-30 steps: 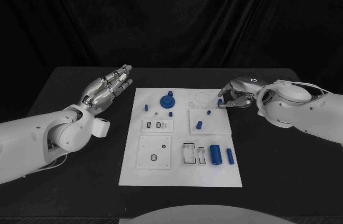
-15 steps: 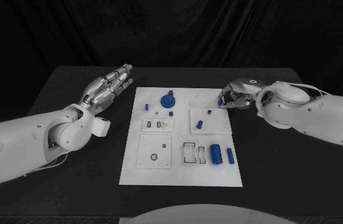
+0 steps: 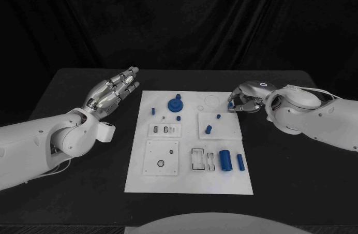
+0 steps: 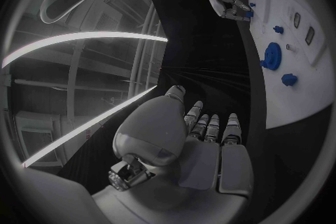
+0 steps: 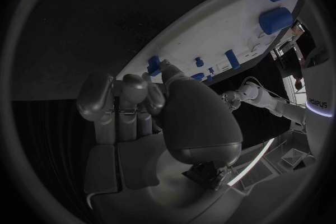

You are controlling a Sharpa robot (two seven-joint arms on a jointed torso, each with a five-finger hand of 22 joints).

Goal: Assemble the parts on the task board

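- Over the last second the right hand (image 3: 244,102) has crept a little inward along the board's (image 3: 189,185) far right edge; it now sits at about 2 o'clock from the board's centre, fingers curled down at a small blue peg (image 5: 153,65) on that edge.
- The right wrist view shows a fingertip (image 5: 165,65) touching the peg. Whether the peg is truly pinched or only touched I cannot tell.
- My reading: the hand is settling for a pick of this peg, so the task is near its start, with most parts loose.
- The left hand (image 3: 112,93) has not moved: it hovers off the board's left side at about 10 o'clock, fingers straight and spread, holding nothing.
- The board is a white plate lying flat mid-table, long side running away from the robot.
- On it: a blue gear (image 3: 175,106) at 12 o'clock, with small pegs near it.
- Two blue cylinders (image 3: 225,160) lie at about 5 o'clock, next to a slotted block.
- Nothing else on the board has shifted.
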